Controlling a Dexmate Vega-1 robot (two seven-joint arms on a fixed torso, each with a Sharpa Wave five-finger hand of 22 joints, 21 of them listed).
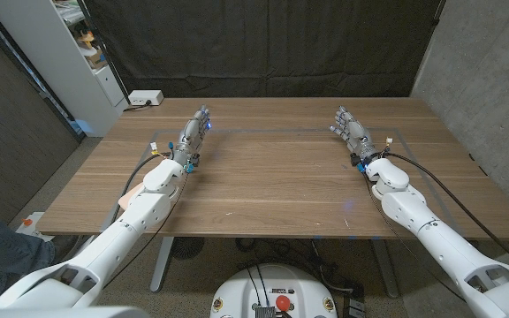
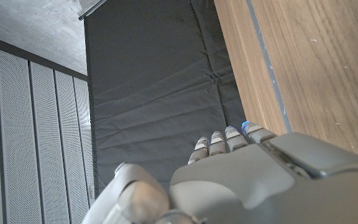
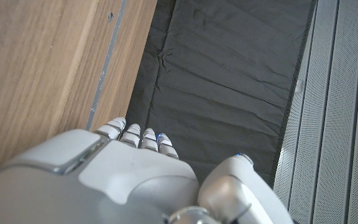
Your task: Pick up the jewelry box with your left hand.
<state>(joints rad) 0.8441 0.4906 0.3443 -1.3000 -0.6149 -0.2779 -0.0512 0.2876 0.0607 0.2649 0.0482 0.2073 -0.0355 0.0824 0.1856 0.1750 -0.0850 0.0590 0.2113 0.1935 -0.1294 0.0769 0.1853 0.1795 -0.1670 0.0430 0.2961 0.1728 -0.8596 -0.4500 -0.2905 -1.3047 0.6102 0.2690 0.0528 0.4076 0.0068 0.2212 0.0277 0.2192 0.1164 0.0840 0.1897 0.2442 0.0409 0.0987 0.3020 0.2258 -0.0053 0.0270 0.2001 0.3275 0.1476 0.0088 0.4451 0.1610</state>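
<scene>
My left hand (image 1: 196,129) is raised above the wooden table (image 1: 272,181) on the left, fingers stretched toward the back edge and holding nothing. In the left wrist view the back of the left hand (image 2: 241,180) points past the table edge at a black curtain. My right hand (image 1: 350,129) mirrors it at the far right, fingers extended and empty. The right wrist view has the right hand (image 3: 123,180) beside the wood grain. I see no jewelry box on the table in any view.
A blue tape outline (image 1: 277,130) marks a rectangle on the tabletop. A white power strip (image 1: 144,99) sits at the back left corner. A black curtain (image 1: 263,44) hangs behind the table, a white shelf unit (image 1: 60,53) stands at the left.
</scene>
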